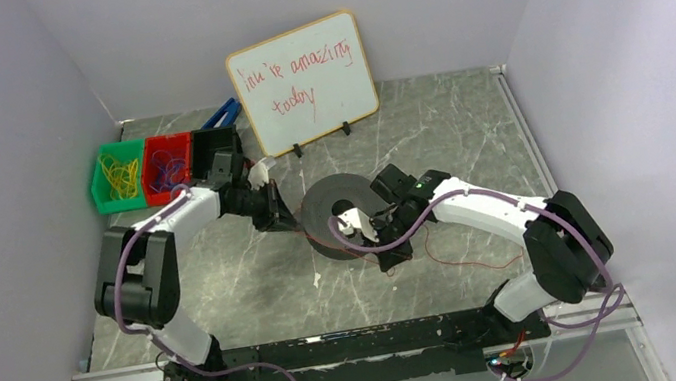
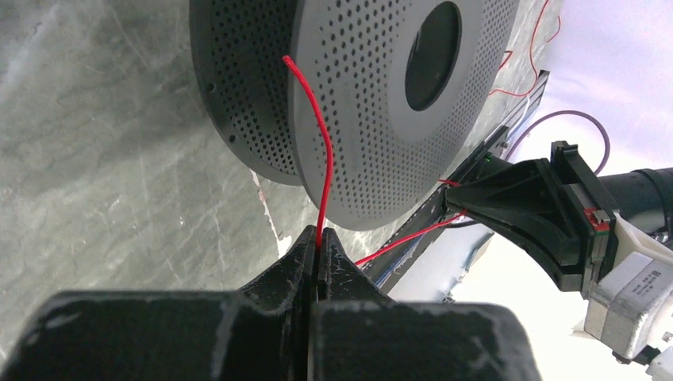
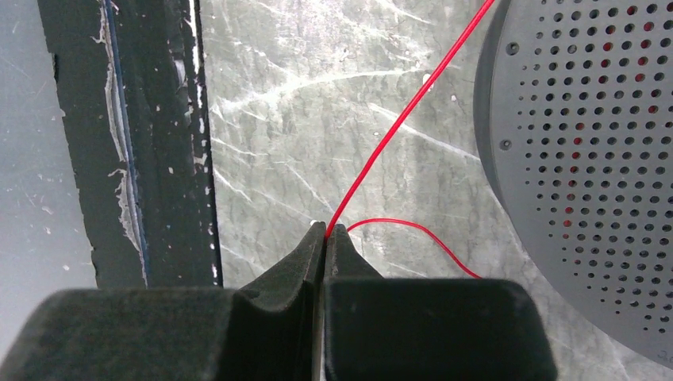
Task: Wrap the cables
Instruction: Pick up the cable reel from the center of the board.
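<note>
The black perforated spool point(image 1: 329, 214) lies mid-table. The red cable point(image 1: 453, 263) trails from it to the right. My left gripper point(image 1: 284, 222) is at the spool's left edge. In the left wrist view it point(image 2: 319, 238) is shut on the cable point(image 2: 326, 155), which rises to the spool's rim point(image 2: 373, 103). My right gripper point(image 1: 394, 254) is at the spool's near right. In the right wrist view it point(image 3: 327, 229) is shut on the cable point(image 3: 397, 127), which runs up toward the spool point(image 3: 587, 159); a slack loop point(image 3: 413, 230) lies beside the fingers.
A whiteboard point(image 1: 303, 84) stands at the back. A green bin point(image 1: 103, 185) with yellow loops and a red bin point(image 1: 150, 178) sit at the back left. A black rail point(image 1: 357, 344) runs along the near edge, also in the right wrist view point(image 3: 159, 135).
</note>
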Tool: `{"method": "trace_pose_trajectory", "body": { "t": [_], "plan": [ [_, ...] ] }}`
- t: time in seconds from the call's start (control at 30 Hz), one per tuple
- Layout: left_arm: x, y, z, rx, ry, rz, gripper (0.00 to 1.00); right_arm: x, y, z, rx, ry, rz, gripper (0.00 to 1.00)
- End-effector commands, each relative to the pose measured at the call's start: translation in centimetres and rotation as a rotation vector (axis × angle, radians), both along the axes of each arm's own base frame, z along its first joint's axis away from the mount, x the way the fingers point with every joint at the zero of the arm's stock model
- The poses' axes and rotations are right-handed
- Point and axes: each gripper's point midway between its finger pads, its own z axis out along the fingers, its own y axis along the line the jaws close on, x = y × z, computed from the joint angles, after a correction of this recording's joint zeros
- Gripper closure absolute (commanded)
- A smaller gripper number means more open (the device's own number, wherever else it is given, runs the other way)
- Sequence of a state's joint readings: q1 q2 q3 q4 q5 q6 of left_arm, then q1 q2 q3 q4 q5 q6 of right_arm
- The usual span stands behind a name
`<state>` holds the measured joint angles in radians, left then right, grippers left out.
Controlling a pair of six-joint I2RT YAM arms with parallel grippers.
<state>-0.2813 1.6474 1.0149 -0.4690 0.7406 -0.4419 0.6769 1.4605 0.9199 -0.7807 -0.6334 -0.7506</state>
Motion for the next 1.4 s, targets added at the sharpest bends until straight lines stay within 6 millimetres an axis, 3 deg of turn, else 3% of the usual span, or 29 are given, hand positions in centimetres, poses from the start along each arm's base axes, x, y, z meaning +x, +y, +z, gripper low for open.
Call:
{"method": "trace_pose_trajectory", "body": {
  "t": [0.0,0.23,0.53,0.93,1.03,1.13,1.17,1.37],
  "plan": [
    [1.7,-0.2,-0.6,-0.047,-0.032,0.003,0.97,0.1,0.0,0.4,-0.014,0.006,-0.003,1.00],
    [2.5,-0.5,-1.4,-0.107,-0.031,0.017,0.96,0.2,0.1,-0.1,-0.014,0.009,0.000,1.00],
    [2.7,-0.7,-1.0,-0.184,-0.054,0.017,0.85,1.9,-0.4,-1.0,-0.053,-0.072,-0.061,1.00],
    [2.8,-0.6,-2.0,-0.160,-0.065,0.022,0.78,0.8,-1.5,-1.4,-0.077,-0.141,0.001,1.00],
    [3.0,-0.5,-2.2,-0.143,-0.058,0.023,0.79,0.4,-1.6,-1.6,-0.097,-0.154,0.035,1.00],
    [3.0,-0.2,-2.4,-0.118,-0.070,0.024,0.96,0.2,-1.4,-1.4,-0.093,-0.176,0.056,1.00],
    [2.9,-0.2,-2.3,-0.116,-0.073,0.027,0.97,0.2,-1.3,-1.3,-0.092,-0.176,0.059,1.00],
    [2.3,0.0,-1.8,-0.094,-0.130,-0.007,0.95,0.5,-1.2,-0.8,-0.082,-0.199,0.062,1.00]
  ]
}}
